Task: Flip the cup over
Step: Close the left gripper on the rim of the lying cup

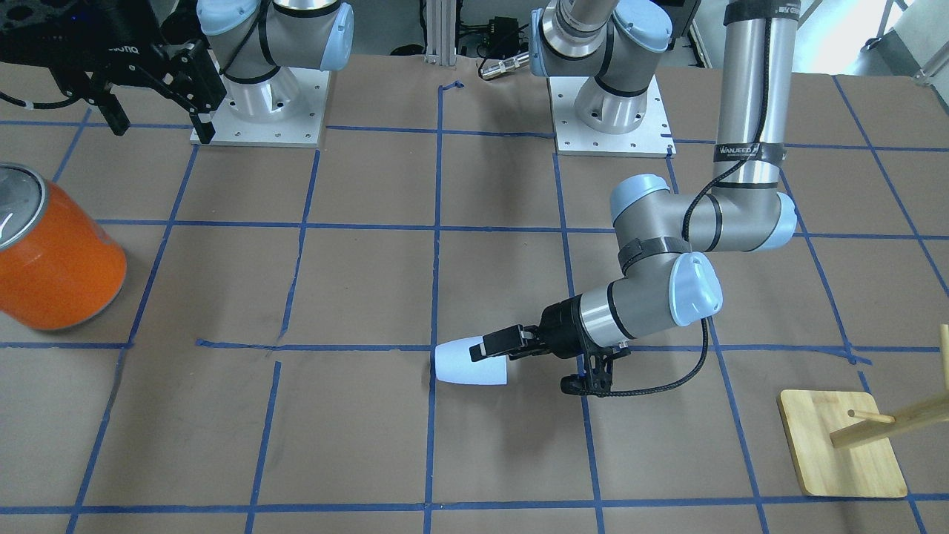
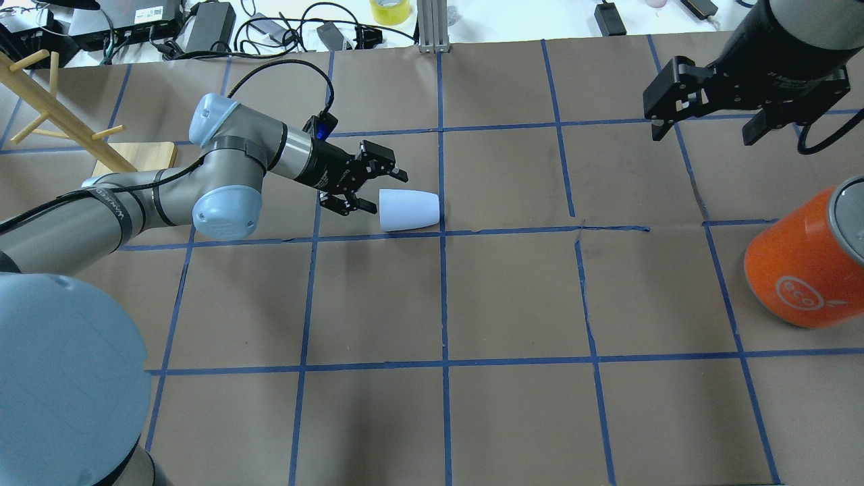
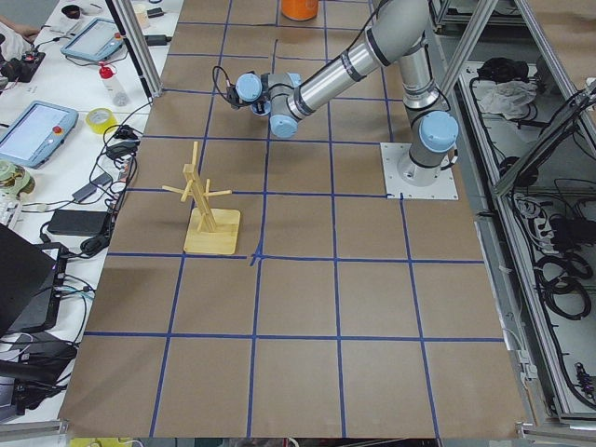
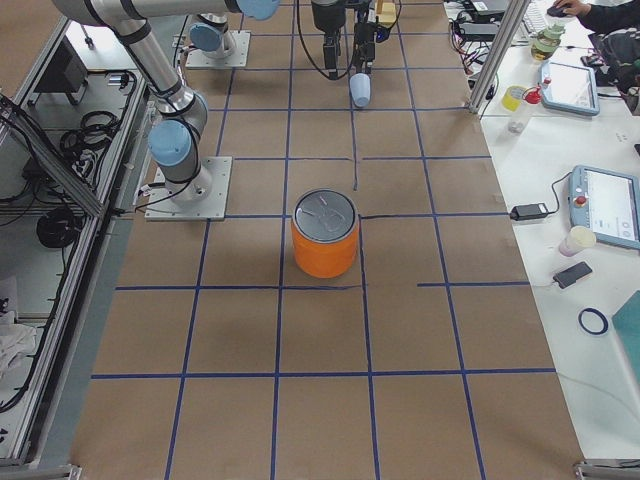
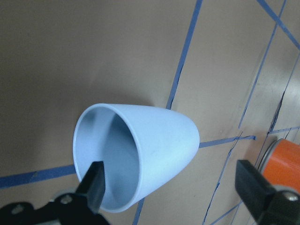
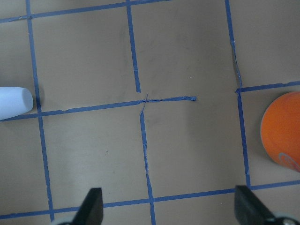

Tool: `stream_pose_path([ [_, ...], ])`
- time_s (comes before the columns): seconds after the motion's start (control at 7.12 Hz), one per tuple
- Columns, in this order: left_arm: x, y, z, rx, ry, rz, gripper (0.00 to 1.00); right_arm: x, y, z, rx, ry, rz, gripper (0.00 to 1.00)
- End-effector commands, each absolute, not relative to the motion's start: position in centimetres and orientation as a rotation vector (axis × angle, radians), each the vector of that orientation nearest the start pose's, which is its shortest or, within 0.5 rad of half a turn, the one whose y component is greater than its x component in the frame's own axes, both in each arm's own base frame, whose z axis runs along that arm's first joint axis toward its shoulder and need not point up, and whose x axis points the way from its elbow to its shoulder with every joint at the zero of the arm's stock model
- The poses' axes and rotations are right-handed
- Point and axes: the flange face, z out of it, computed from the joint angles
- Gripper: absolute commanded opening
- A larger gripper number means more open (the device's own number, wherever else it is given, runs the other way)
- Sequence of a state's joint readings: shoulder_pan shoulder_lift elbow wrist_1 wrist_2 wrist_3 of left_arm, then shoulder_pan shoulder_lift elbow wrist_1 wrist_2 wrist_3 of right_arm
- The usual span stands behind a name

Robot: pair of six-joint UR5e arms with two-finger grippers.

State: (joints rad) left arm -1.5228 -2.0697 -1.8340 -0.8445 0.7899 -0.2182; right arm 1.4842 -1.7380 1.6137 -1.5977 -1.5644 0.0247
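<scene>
I can't find the cup (image 2: 408, 210) from the left-end camera, where the left arm covers it. Elsewhere it lies on its side about midway along the desk (image 2: 513, 297), nearer the far edge. It is pale bluish-white, smooth and tapered, its mouth facing the left gripper (image 2: 389, 194). That gripper is spread wide, one finger at the rim; I can't tell if it touches. The right gripper (image 2: 705, 135) hangs spread and empty near the right end, by an orange can (image 2: 796, 270) that the frame cuts off.

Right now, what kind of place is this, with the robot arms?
Probably a robot testing lab. A grey-and-blue left robot arm and right robot arm are bolted to a brown paper-covered table with a blue tape grid; side benches hold a touchscreen control tablet and black cables.
</scene>
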Motion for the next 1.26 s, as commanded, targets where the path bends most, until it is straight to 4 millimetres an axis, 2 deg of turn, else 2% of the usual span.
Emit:
stream_pose_path([
  [0.0,-19.6,-59.1,18.3,0.317,-2.34,-0.128,1.0,9.6,-44.1,54.7,0.172,3.126,-0.241,1.0],
  [0.14,-20.1,-59.2,18.5,0.348,-2.335,-0.114,0.92,9.7,-44.1,54.7,0.174,3.123,-0.238,1.0],
  [0.28,-20.3,-59.5,19.2,0.371,-2.298,-0.101,0.69,9.6,-44.1,54.7,0.176,3.123,-0.236,1.0],
  [0.42,-20.2,-59.6,19.7,0.373,-2.292,-0.092,0.42,9.7,-44.1,54.8,0.174,3.123,-0.238,1.0],
  [0.56,-20.3,-59.6,21.2,0.363,-2.289,-0.064,0.03,9.7,-44.0,54.8,0.174,3.123,-0.238,1.0],
  [0.98,-20.7,-59.4,21.6,0.399,-2.286,-0.081,0.0,9.9,-43.9,55.0,0.168,3.115,-0.252,1.0],
  [1.12,-20.5,-59.9,22.4,0.403,-2.294,-0.056,0.0,9.9,-43.9,55.0,0.165,3.115,-0.248,1.0],
])
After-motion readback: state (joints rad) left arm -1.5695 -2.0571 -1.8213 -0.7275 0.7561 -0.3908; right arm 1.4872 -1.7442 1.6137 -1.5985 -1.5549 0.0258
